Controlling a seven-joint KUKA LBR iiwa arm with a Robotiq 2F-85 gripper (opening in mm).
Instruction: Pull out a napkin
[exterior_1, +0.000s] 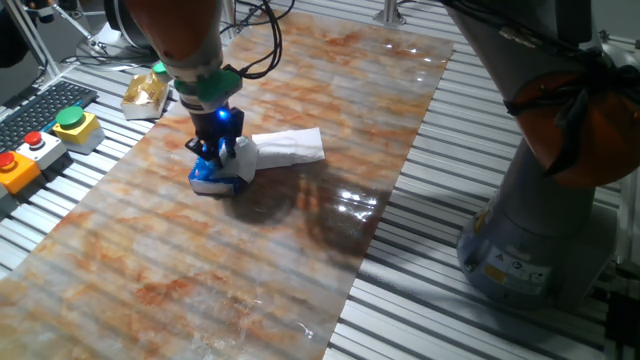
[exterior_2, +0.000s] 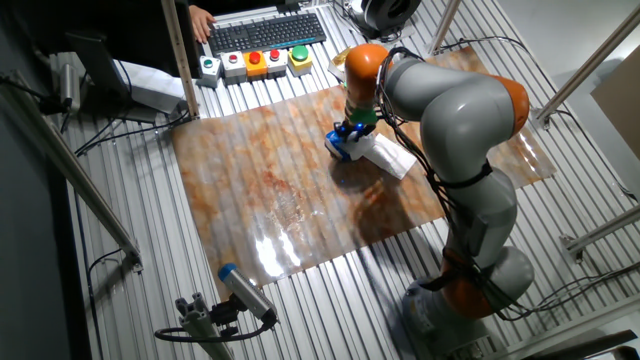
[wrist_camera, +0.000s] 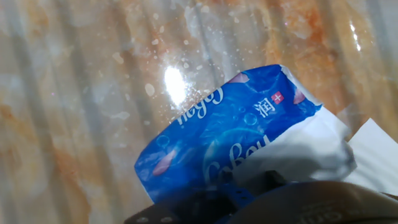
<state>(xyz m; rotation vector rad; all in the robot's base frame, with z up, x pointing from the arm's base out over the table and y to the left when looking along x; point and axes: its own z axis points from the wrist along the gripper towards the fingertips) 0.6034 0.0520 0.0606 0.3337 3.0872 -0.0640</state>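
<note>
The blue-and-white tissue packet (exterior_1: 213, 180) lies on the marbled mat (exterior_1: 180, 270). My gripper (exterior_1: 222, 152) stands right on top of it. In the hand view the packet (wrist_camera: 211, 143) fills the middle. A bunched white napkin (wrist_camera: 298, 152) rises from its opening into my dark fingertips (wrist_camera: 261, 190), which are still closing on it. A flat white napkin sheet (exterior_1: 287, 147) lies just right of the packet, touching it. It also shows in the other fixed view (exterior_2: 390, 157), beside the gripper (exterior_2: 352, 131) and the packet (exterior_2: 341, 149).
A crumpled gold foil wrapper (exterior_1: 147, 90) lies off the mat's far left corner. Button boxes (exterior_1: 70, 128) and a keyboard (exterior_1: 40, 105) sit to the left. The arm's base (exterior_1: 540, 230) stands to the right of the mat.
</note>
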